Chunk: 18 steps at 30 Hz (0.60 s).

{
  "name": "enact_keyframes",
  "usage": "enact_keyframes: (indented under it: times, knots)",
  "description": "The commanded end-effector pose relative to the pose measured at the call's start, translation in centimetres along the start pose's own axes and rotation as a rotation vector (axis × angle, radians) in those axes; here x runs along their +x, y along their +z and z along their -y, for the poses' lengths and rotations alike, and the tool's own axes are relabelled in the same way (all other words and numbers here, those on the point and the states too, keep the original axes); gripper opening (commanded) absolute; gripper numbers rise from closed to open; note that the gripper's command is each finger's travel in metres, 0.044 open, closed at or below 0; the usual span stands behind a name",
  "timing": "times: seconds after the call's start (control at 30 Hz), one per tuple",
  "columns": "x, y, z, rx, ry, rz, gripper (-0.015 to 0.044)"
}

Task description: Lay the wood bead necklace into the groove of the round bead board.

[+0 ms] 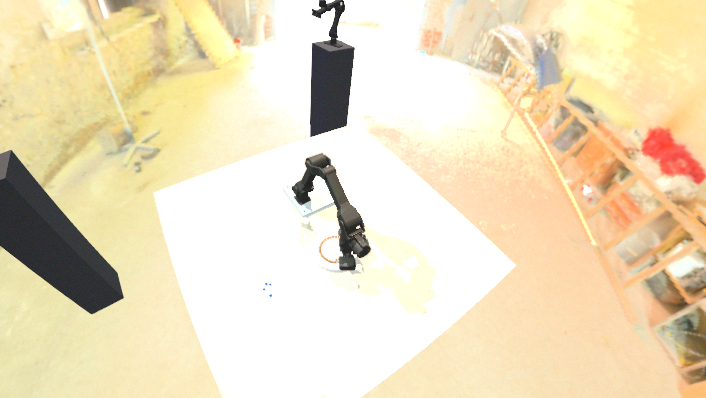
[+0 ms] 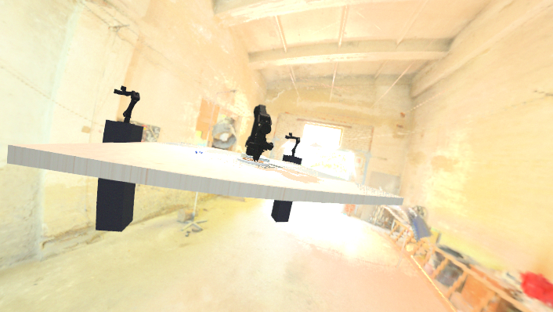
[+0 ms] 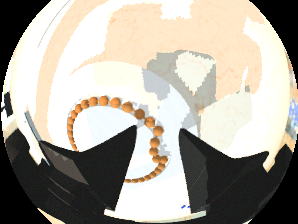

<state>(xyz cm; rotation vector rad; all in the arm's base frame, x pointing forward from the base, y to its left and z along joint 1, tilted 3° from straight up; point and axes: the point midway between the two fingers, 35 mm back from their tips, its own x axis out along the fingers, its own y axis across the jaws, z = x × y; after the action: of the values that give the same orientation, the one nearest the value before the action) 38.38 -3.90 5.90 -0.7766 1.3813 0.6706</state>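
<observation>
The wood bead necklace (image 1: 321, 249) (image 2: 247, 159) (image 3: 103, 100) lies as an orange-brown loop on the pale round bead board (image 3: 175, 102). In the wrist view its upper left part follows a smooth arc. Its right part runs between the fingertips, with a small kink where beads bunch just below them. A faint groove line shows outside the beads there; I cannot tell whether these beads are seated. My gripper (image 1: 346, 268) (image 2: 256, 160) (image 3: 158, 131) is partly open, low over the board, with a finger on either side of the beads. The left finger hides the loop's lower left.
Small blue marks (image 1: 268, 289) (image 2: 199, 151) lie on the white table. The arm's base plate (image 1: 318, 208) stands behind the board, with a small pale block (image 1: 306, 223) near it. Black columns (image 1: 331, 87) (image 2: 115, 204) stand beyond the table edges, two bearing other arms.
</observation>
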Motion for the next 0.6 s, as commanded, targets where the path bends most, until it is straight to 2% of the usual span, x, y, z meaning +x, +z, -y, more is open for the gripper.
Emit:
enact_keyframes:
  times: [0.0, 0.2, 0.57]
  knots:
    - [-0.07, 0.01, 0.01, 0.000, -0.001, 0.000, 0.0289]
    - [-0.14, -0.08, -0.12, -0.001, 0.005, -0.003, 0.0440]
    - [-0.49, -0.08, -0.12, -0.004, 0.002, -0.002, 0.0440]
